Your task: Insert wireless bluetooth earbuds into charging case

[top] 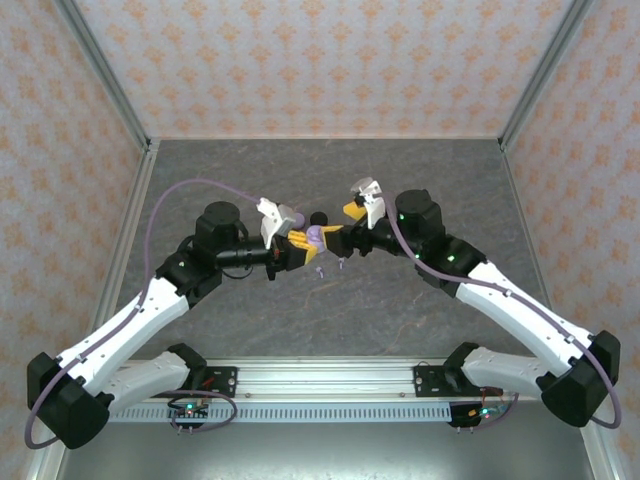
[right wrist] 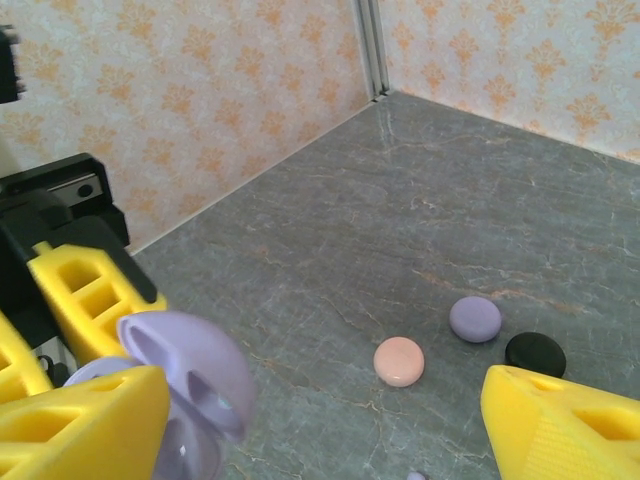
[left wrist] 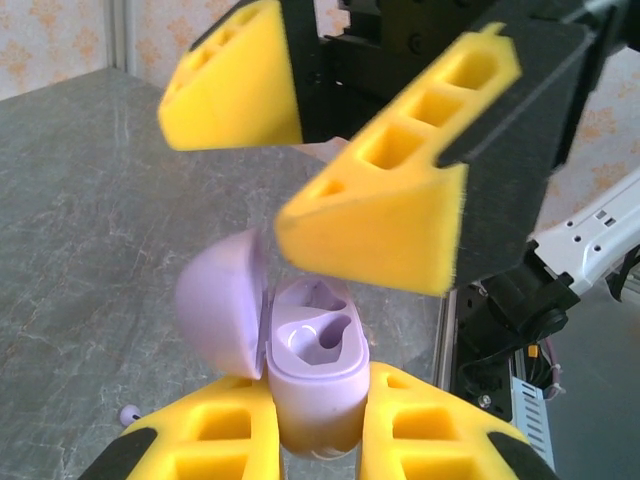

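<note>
**Left holds the open case, right hangs open over it**

Left gripper (left wrist: 315, 445): fingers pinched on both sides of the lavender charging case (left wrist: 312, 365), carried above the table. The case is upright and its lid (left wrist: 220, 305) is swung open to one side. Two moulded wells show in the top. Both are empty.

Right gripper (left wrist: 305, 150): spread wide, holding nothing. Its yellow foam fingers (left wrist: 385, 215) are just above the case mouth and not touching it. From the right wrist camera the lid sits beside that gripper's one finger, with the other finger well off to the far side.

Top view: both grippers meet nose to nose at mid-table, with the case (top: 314, 237) between them.

Task parts: one small lavender earbud (left wrist: 130, 412) lies on the table (left wrist: 90, 220) below and beside the left gripper. It is tiny and its stem can't be made out. A second earbud lies near it.

Nearby are a pink disc (right wrist: 399, 361), a lavender disc (right wrist: 475, 319) and a black disc (right wrist: 535, 353). They lie flat in a loose cluster near each other, just behind the grippers.

Room: the table is grey marbled. The patterned walls (top: 320, 60) and metal corner posts (top: 105, 70) are well away from both grippers. There is open surface in front, behind the discs and on both sides.
</note>
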You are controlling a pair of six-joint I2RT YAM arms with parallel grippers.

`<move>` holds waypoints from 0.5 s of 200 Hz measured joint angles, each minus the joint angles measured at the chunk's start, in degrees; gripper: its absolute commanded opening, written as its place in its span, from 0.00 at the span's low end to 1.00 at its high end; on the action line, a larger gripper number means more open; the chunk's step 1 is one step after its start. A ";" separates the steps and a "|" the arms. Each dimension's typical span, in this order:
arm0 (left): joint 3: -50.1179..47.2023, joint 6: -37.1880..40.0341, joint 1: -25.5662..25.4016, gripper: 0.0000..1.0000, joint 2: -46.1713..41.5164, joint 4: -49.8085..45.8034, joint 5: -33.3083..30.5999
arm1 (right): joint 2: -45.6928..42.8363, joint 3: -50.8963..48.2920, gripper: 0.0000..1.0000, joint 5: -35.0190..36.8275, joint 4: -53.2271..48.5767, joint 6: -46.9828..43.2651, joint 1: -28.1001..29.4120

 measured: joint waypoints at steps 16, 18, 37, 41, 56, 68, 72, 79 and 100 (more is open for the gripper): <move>-0.35 0.50 -0.22 0.01 -0.09 0.00 -0.07 | 0.61 0.39 0.82 -0.02 -0.24 0.17 -0.11; -0.37 0.52 -0.24 0.01 -0.11 0.00 -0.07 | 0.66 0.42 0.82 -0.04 -0.28 0.22 -0.11; -0.46 0.85 -0.26 0.00 -0.13 -0.02 -0.13 | 0.72 0.48 0.82 -0.22 -0.42 0.48 -0.22; -0.46 0.92 -0.26 0.00 -0.20 -0.02 -0.13 | 0.72 0.48 0.82 -0.24 -0.42 0.66 -0.22; -0.59 1.18 -0.26 0.00 -0.52 0.00 -0.42 | 0.33 0.48 0.82 -0.28 -0.72 0.96 -0.28; -0.94 1.53 -0.26 0.00 -1.03 -0.02 -0.79 | -0.57 0.48 0.83 -0.42 -1.16 1.64 -0.46; -1.09 1.60 -0.26 0.00 -1.22 0.00 -1.03 | -1.01 0.48 0.84 -0.37 -1.31 1.90 -0.55; -1.44 1.84 -0.26 0.00 -1.68 0.00 -1.53 | -1.86 0.50 0.85 -0.13 -1.77 2.49 -0.70; -2.86 2.03 -0.26 0.00 -3.37 0.02 -2.86 | -3.17 1.95 0.85 2.54 -4.79 4.35 -0.87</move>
